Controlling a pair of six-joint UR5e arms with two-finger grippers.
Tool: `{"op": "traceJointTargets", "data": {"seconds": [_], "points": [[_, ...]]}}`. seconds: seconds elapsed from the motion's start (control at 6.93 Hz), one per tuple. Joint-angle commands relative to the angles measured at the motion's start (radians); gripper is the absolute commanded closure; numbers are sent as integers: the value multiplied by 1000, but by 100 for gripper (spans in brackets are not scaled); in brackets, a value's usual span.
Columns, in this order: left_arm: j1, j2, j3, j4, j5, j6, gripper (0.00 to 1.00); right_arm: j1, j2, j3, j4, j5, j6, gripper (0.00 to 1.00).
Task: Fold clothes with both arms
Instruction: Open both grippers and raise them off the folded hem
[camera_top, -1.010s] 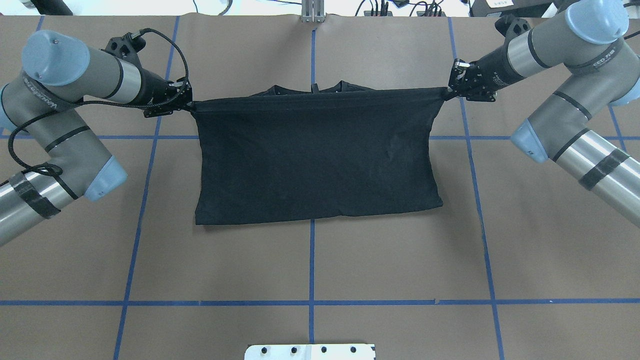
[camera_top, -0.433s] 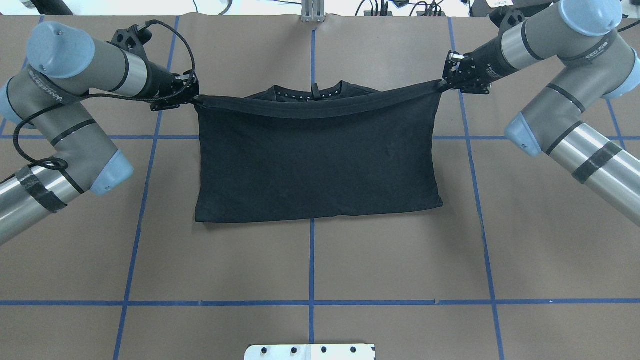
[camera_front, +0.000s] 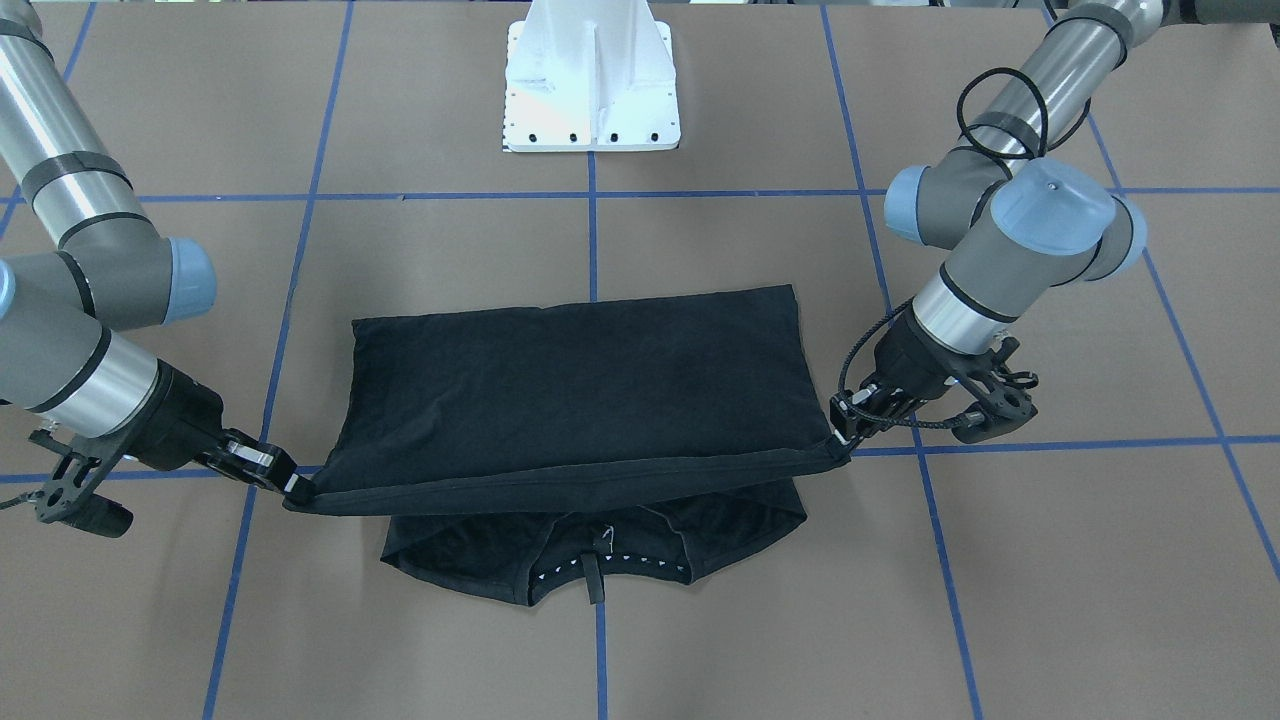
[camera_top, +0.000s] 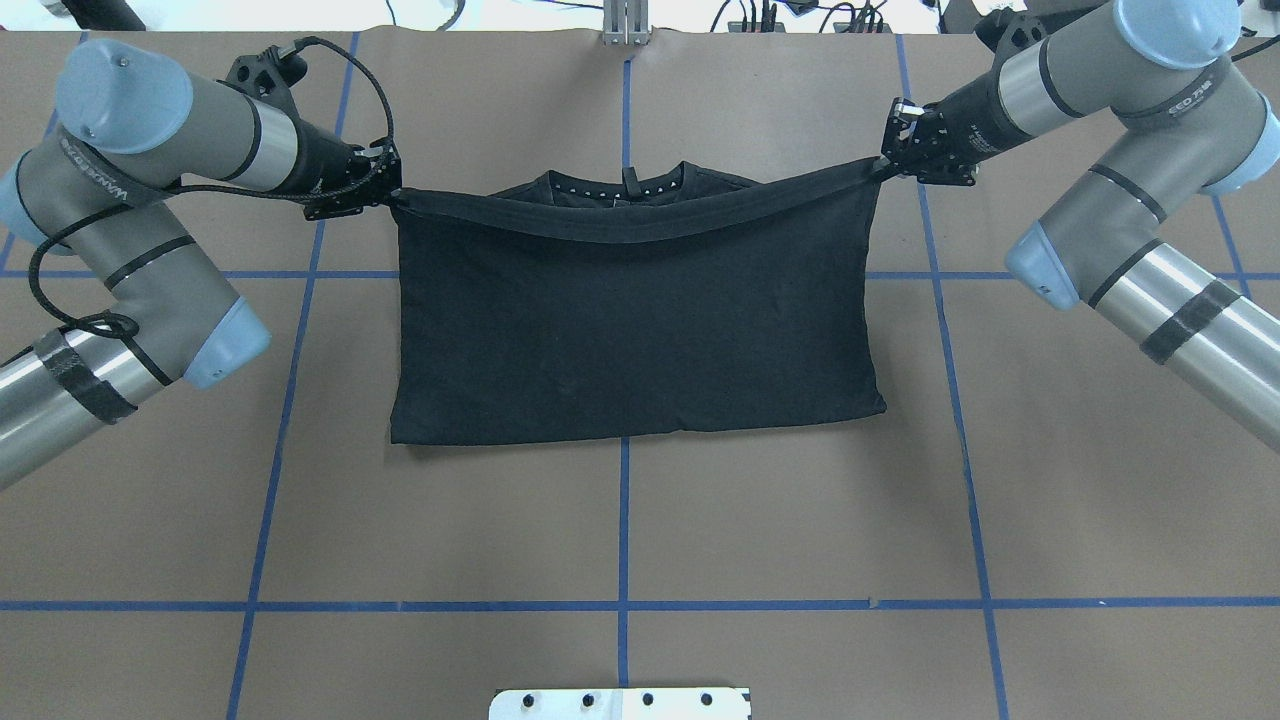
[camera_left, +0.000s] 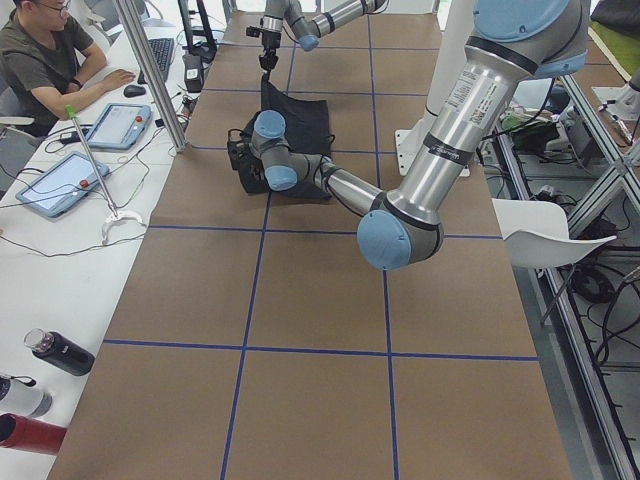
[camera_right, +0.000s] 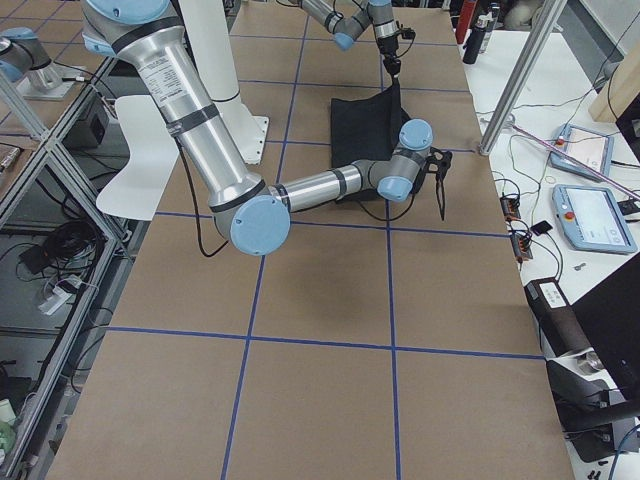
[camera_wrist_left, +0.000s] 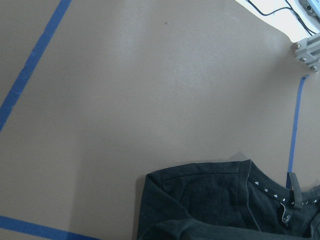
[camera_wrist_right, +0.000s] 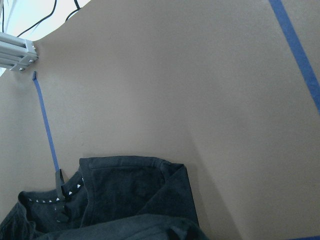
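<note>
Overhead view, read left to right. My left gripper (camera_top: 388, 196) is closed on one corner of the T-shirt (camera_top: 630, 330), a soft, matte black knit. The shirt is roughly rectangular, and its lifted hem forms a sagging band. My right gripper (camera_top: 893, 162) pinches the opposite corner. The rest of the cloth slopes down onto the table (camera_top: 800, 520), a smooth brown sheet gridded with blue tape (camera_top: 622, 520). The collar (camera_top: 600, 185), dotted with white triangles, lies partly under the raised hem. A person (camera_left: 40, 60) sits at a side desk.
</note>
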Motion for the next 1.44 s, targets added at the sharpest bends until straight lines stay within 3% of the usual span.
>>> {"op": "traceJointTargets", "data": {"seconds": [0.0,0.14,0.29,0.87,1.15,1.3], "points": [[-4,-1,3,0,2,2,100,0,11,-8,-9,-11,1,100],[-2,-2,1,-3,0,0,100,0,12,-10,-9,-13,4,83],[-2,1,1,-1,6,2,2,0,11,-14,-7,-14,3,1],[-19,1,-20,0,11,0,0,0,-6,-18,-7,-3,12,1],[-25,10,-66,5,7,-3,0,-27,-79,68,-13,15,12,1],[-27,11,-92,25,7,-3,0,-84,-177,175,-15,14,13,1]]}}
